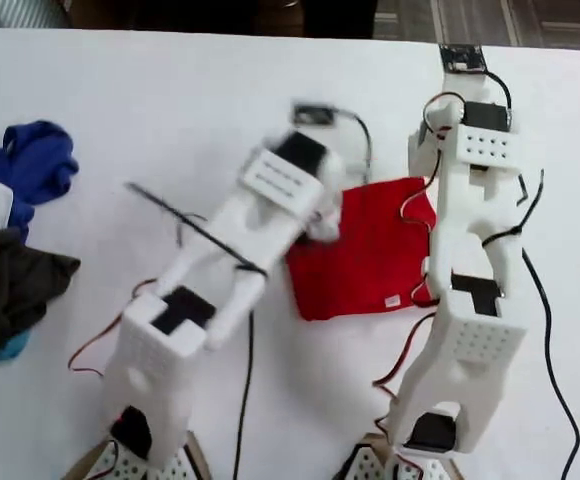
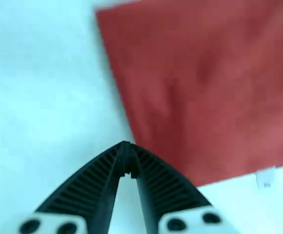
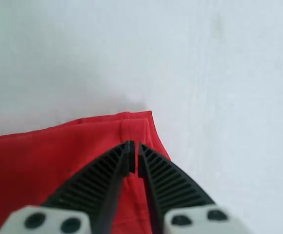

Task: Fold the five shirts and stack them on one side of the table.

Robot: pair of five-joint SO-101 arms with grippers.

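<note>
We see a red shirt (image 1: 370, 250) lying folded into a rough square on a white desk (image 1: 170, 90), between two white robot arms. The left gripper (image 2: 127, 153) sits low just beside one edge of the red shirt, its two black jaws pressed together with nothing between them. The right gripper (image 3: 133, 151) hangs over a corner of the red shirt where the folded layers show. Its jaws are closed to a hairline gap, and we can see no cloth pinched in them. Well away from the red shirt, at the desk's edge on the left arm's side, lies a pile (image 1: 10, 250) of unfolded shirts: blue, white, dark and a bit of teal. The fold looks done, so we judge the main risk lies in moving it. Closed jaws pushing or dragging the edge could bunch the cloth. A pinch that catches only the top layer at the corner would peel the fold open when lifted. With both arms so near the red shirt, one could also knock the other.
</note>
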